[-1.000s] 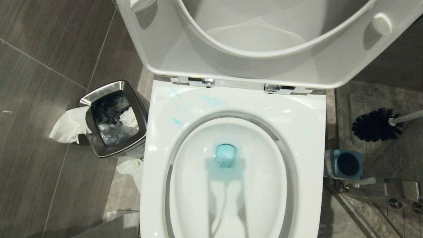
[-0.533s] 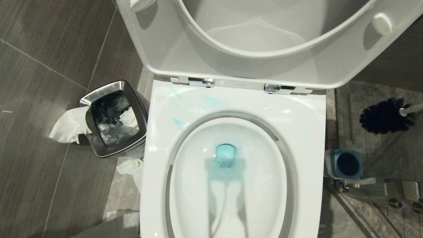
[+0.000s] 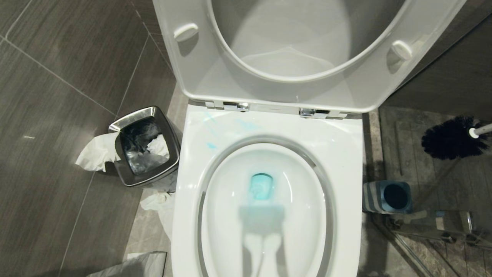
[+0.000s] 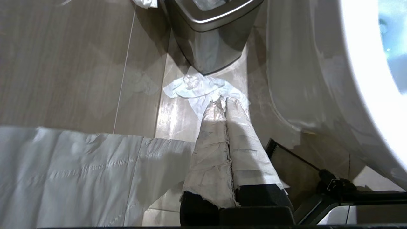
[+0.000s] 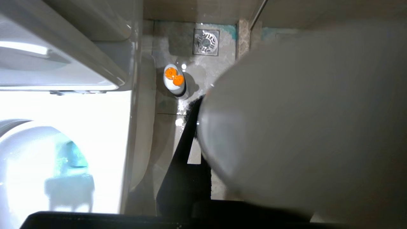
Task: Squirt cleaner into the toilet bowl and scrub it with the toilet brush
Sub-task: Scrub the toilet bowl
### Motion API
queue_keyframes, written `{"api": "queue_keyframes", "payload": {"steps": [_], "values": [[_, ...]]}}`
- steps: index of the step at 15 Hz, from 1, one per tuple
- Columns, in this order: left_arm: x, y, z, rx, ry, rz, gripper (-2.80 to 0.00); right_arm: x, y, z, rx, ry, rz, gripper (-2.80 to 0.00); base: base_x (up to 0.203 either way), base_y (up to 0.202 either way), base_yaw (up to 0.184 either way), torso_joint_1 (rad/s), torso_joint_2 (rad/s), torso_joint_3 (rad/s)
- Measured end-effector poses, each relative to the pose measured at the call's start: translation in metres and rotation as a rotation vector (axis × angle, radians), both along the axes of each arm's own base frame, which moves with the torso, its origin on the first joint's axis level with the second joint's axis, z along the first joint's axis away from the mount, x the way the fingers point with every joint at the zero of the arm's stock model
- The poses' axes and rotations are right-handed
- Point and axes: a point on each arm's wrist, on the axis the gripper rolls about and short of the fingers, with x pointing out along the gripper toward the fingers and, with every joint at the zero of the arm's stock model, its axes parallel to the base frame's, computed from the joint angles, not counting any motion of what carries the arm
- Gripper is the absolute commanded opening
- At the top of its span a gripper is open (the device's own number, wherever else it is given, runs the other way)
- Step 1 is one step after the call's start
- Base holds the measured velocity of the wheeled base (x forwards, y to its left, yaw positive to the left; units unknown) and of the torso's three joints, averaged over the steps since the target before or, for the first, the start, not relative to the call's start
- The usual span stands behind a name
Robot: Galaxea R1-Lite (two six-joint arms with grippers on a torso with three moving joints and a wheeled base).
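Note:
The white toilet bowl (image 3: 346,154) fills the middle of the head view, seat and lid raised. Turquoise cleaner (image 3: 261,186) tints the water, and thin smears of it lie on the rim's back left. The toilet brush (image 3: 449,137) hangs in the air right of the bowl, black bristle head toward the toilet, pale handle (image 3: 482,130) running off the edge. In the right wrist view my right gripper (image 5: 206,108) is shut on that handle (image 5: 302,121), which looms large and grey. My left gripper (image 4: 224,101), fingers wrapped in pale paper, hangs shut and empty above the floor left of the toilet.
A steel-rimmed waste bin (image 3: 146,148) with tissue hanging out stands left of the toilet, and more tissue (image 3: 157,202) lies on the floor. The blue-and-grey brush holder (image 3: 388,197) stands right of the bowl by chrome fittings (image 3: 442,225). A floor drain (image 5: 206,42) and an orange-capped bottle (image 5: 174,79) lie beyond.
The brush head has swung right, away from the toilet and its holder. The head camera has moved, so the whole scene sits lower and smaller. The left gripper stays shut.

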Motion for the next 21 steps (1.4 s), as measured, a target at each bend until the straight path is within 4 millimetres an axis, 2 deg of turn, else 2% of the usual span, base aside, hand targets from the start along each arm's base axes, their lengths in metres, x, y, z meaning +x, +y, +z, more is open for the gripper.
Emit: {"api": "queue_keyframes", "payload": {"steps": [9,12,17,21], "values": [[0.0,0.0,0.0,0.0,-0.001,0.0,-2.8,-0.003,0.003,0.016,-0.016,-0.044,0.031,-2.8,0.0,0.0,0.0,0.002,0.0,0.202],[0.0,0.0,0.0,0.0,-0.001,0.0,-2.8,-0.001,0.004,0.028,0.03,-0.035,0.052,-2.8,0.0,0.0,0.0,0.003,0.0,0.199],[0.0,0.0,0.0,0.001,0.0,0.0,-2.8,0.025,0.003,0.034,0.06,0.005,0.068,-2.8,0.0,0.0,0.0,0.006,0.0,0.202],[0.0,0.0,0.0,0.003,0.0,0.0,-2.8,0.05,0.019,0.036,0.075,0.032,0.127,-2.8,0.0,0.0,0.0,0.003,0.0,0.116]]}}
